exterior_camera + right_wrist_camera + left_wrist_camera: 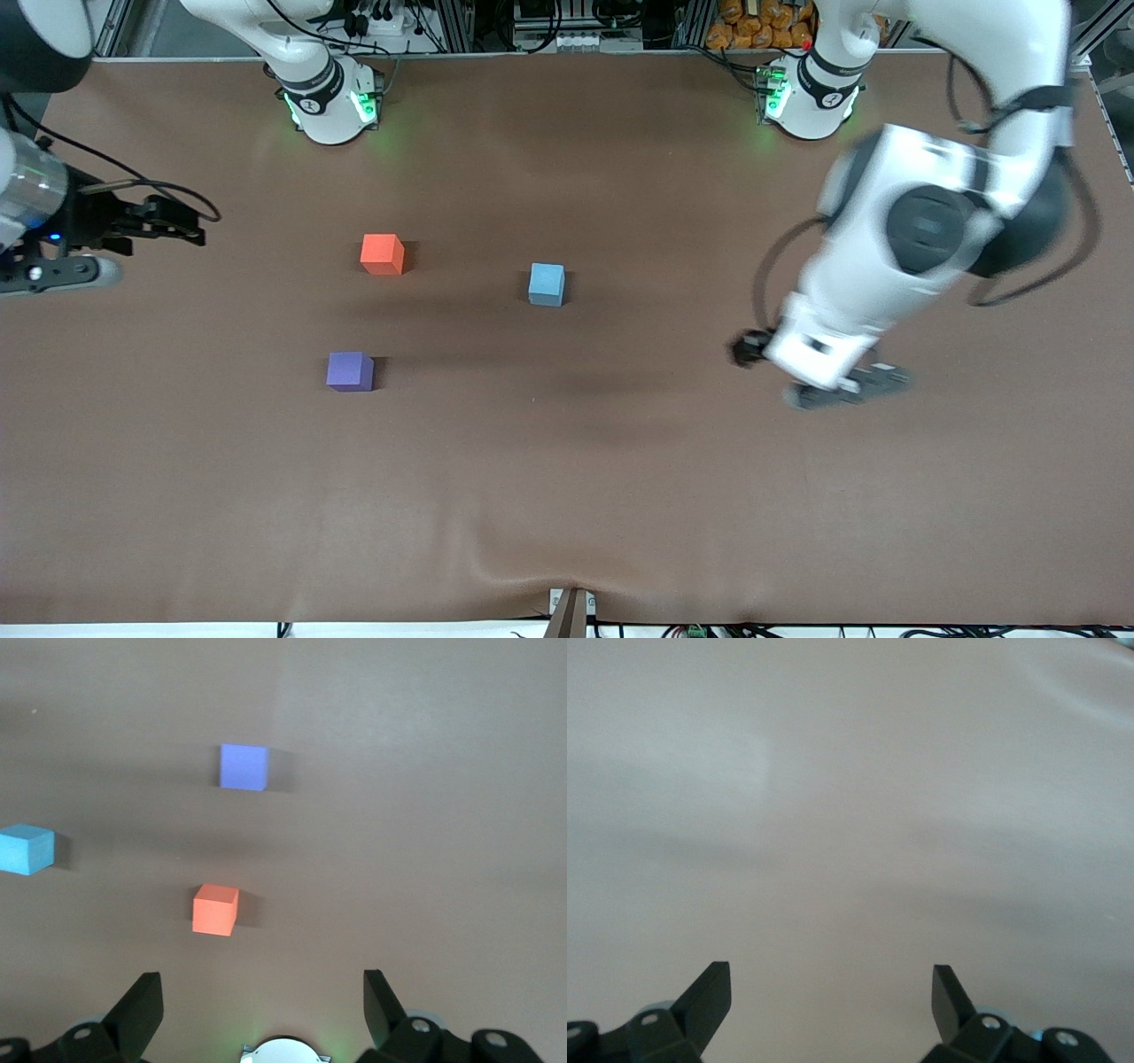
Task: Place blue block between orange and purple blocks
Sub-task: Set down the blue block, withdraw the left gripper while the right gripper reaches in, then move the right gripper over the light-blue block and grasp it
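Your left arm reaches down from its base with the elbow bent, and your left gripper [842, 383] hangs high over the surface toward the left arm's end, its fingers [709, 997] spread wide with nothing between them. Your right gripper [164, 226] sits at the right arm's end, pointing down at the surface, fingers [142, 1005] wide apart and empty.

On the desk [567, 496] the orange block [383, 254] sits farther from the front camera than the purple block [350, 370], both toward the right arm's end, with the blue block [547, 284] apart from them, nearer the desk's middle.
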`<action>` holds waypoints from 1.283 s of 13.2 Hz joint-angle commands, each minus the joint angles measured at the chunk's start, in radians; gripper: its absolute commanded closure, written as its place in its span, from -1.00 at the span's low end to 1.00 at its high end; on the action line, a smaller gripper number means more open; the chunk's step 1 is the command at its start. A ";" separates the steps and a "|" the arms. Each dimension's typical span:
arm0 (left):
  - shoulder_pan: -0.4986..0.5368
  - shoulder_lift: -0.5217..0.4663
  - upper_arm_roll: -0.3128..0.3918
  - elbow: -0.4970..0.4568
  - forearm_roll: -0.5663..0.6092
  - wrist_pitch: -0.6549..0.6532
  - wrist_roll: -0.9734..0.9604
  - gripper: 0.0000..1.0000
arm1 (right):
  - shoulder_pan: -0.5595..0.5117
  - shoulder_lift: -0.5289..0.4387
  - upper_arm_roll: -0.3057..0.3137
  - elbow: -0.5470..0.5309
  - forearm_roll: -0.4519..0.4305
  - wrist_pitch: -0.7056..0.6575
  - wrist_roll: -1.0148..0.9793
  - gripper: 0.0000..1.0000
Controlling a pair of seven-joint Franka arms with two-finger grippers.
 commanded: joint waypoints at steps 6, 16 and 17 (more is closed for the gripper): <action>0.100 -0.230 -0.015 -0.322 0.095 -0.004 0.294 -1.00 | 0.121 0.035 0.009 0.020 0.163 0.010 0.259 -1.00; 0.196 -0.379 0.040 -0.263 -0.035 -0.206 0.608 -1.00 | 0.398 0.173 0.009 0.014 0.159 0.223 0.542 -1.00; 0.149 -0.386 0.079 -0.236 -0.045 -0.237 0.606 -1.00 | 0.461 0.210 0.009 0.014 0.104 0.253 0.543 -1.00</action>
